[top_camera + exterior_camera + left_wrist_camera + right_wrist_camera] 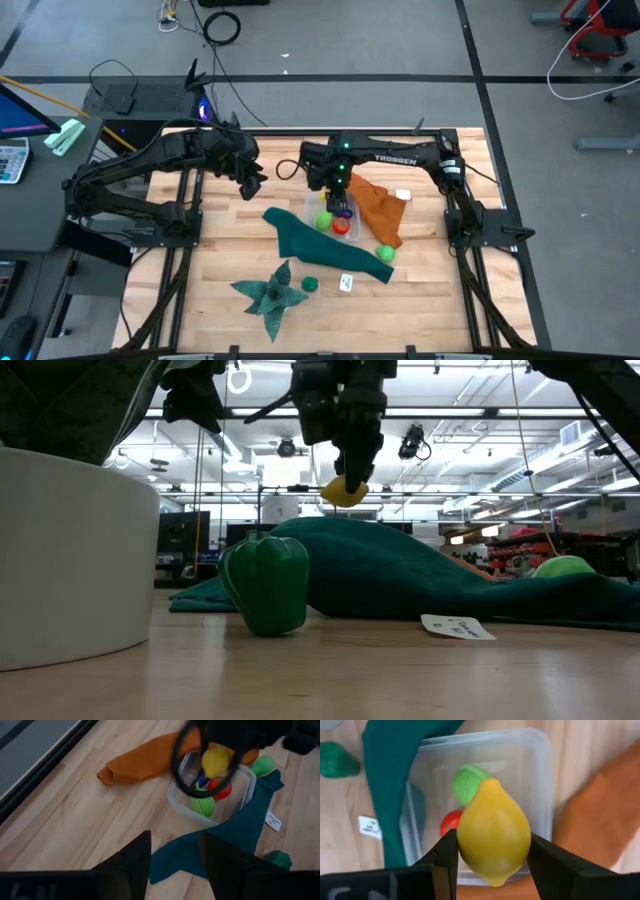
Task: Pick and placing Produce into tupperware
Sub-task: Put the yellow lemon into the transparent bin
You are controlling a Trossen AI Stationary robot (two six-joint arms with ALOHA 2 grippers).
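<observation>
Fingers of our right gripper [492,857] pinch the yellow lemon [493,833] above the tupperware [540,780]. Inside lie already a light green piece [465,782], a red one [450,822] and a purple one [202,776]. Left gripper [175,855] waits spread, empty. On the surface [450,300] a dark green pepper [266,582] and another light green fruit [385,254] remain.

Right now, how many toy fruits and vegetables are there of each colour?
yellow lemon: 1
light green pieces: 2
dark green pepper: 1
red piece: 1
purple piece: 1
Total: 6
</observation>
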